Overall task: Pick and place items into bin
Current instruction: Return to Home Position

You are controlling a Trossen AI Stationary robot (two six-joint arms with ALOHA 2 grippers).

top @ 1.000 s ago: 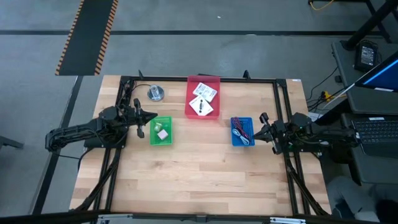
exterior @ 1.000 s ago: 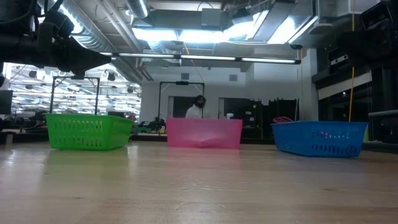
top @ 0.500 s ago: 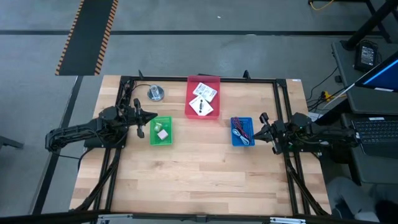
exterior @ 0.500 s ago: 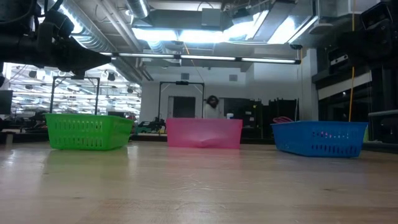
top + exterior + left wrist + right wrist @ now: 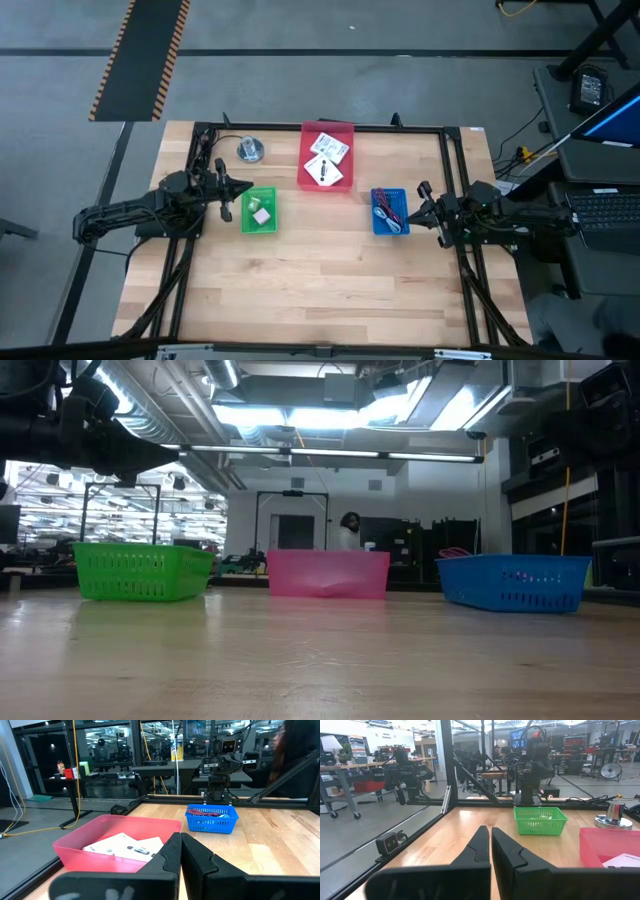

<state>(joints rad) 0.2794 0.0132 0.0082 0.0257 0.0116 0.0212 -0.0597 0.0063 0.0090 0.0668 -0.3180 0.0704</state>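
Three bins stand on the wooden table. The pink bin [image 5: 327, 157] at the far middle holds two white printed cards [image 5: 125, 847]. The blue bin [image 5: 389, 211] on the right holds thin cables [image 5: 210, 811]. The green bin [image 5: 259, 211] on the left holds two small pale things [image 5: 261, 214]. My left gripper [image 5: 250, 191] hovers shut and level at the green bin's far left corner, holding nothing. My right gripper [image 5: 412, 217] hovers shut and level just right of the blue bin, also holding nothing.
A round silver disc [image 5: 250, 150] stands at the far left of the table. A black frame [image 5: 440, 129] runs along the table's edges. Bare wood lies across the near half of the table [image 5: 320, 290]. A person [image 5: 348, 532] is in the room behind.
Both arms and all bins have kept still. The person in the room behind has walked toward the right in the low view.
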